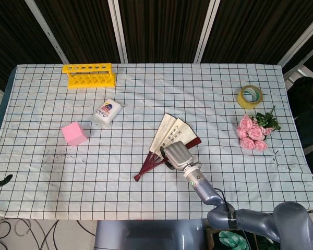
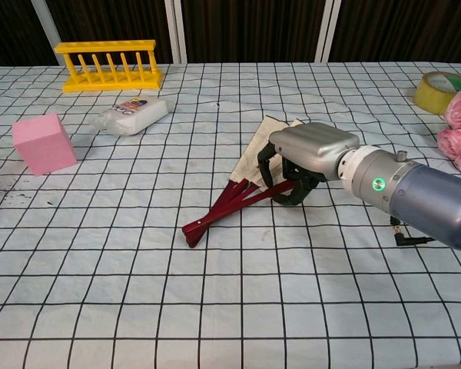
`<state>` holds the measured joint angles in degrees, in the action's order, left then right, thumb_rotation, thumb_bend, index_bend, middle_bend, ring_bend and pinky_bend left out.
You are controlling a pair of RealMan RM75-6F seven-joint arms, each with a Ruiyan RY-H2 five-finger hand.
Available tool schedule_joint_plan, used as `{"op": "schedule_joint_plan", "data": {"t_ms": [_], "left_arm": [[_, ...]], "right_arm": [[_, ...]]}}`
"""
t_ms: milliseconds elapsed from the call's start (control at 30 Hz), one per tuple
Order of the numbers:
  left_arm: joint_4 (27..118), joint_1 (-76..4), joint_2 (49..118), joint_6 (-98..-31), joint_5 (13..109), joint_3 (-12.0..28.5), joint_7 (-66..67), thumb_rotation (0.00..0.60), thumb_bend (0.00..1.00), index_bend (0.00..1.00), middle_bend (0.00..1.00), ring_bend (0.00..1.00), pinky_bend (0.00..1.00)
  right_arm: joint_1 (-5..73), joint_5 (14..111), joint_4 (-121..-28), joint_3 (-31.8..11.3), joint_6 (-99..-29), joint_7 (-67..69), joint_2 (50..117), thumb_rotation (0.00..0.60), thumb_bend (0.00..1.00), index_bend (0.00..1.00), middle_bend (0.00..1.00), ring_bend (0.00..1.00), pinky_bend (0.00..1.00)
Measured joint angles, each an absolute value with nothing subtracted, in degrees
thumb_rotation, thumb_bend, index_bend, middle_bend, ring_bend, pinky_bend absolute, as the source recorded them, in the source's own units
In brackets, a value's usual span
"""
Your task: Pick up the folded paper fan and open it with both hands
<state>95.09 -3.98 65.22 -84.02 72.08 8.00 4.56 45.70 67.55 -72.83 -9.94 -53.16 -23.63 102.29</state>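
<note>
The paper fan (image 1: 169,130) lies partly spread near the table's middle, with cream leaves pointing away and dark red ribs (image 2: 223,209) running toward the front left. My right hand (image 1: 177,154) sits over the fan's right side, its fingers curled down around the ribs where they meet the paper. In the chest view the right hand (image 2: 311,150) hides part of the fan (image 2: 263,140), and the dark fingers (image 2: 283,184) wrap the red sticks. The fan rests on the cloth. My left hand shows only at the far left edge of the head view.
A yellow rack (image 1: 88,75) stands at the back left. A white packet (image 1: 107,112) and a pink cube (image 1: 73,133) lie left of the fan. A yellow tape roll (image 1: 249,97) and pink flowers (image 1: 253,133) are on the right.
</note>
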Motion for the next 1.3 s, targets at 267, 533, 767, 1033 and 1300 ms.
{"op": "schedule_joint_plan", "data": {"t_ms": [267,533,767,1033,1300], "left_arm": [[95.0,-4.0,65.3,-84.0,72.0,8.0,4.8,0.600,0.00,0.00,0.00,0.00,0.00],[95.0,-4.0,65.3,-84.0,72.0,8.0,4.9,0.600,0.00,0.00,0.00,0.00,0.00],[95.1,-4.0,65.3,-84.0,72.0,7.9,4.9,0.600,0.00,0.00,0.00,0.00,0.00],[95.2,-4.0,65.2,-84.1,72.2,8.0,5.0,0.600,0.00,0.00,0.00,0.00,0.00],[95.7,-4.3,64.9,-86.5,73.5,9.4,5.3,0.600,0.00,0.00,0.00,0.00,0.00]], "right_arm": [[45.7,67.7,-72.9,-10.1,-53.2,-23.4,101.9,0.600,0.39,0.62,1.00,1.00,1.00],[45.8,67.9,-72.9,-10.2,-53.3,-23.2,101.8,0.600,0.44,0.67,1.00,1.00,1.00],[45.8,69.4,-72.5,-10.1,-54.1,-22.3,101.8,0.600,0.55,0.78,1.00,1.00,1.00],[46.2,74.2,-71.9,-10.7,-56.6,-17.6,101.4,0.600,0.56,0.85,1.00,1.00,1.00],[47.9,79.8,-72.1,-12.4,-59.4,-12.0,99.7,0.600,0.57,0.89,1.00,1.00,1.00]]}}
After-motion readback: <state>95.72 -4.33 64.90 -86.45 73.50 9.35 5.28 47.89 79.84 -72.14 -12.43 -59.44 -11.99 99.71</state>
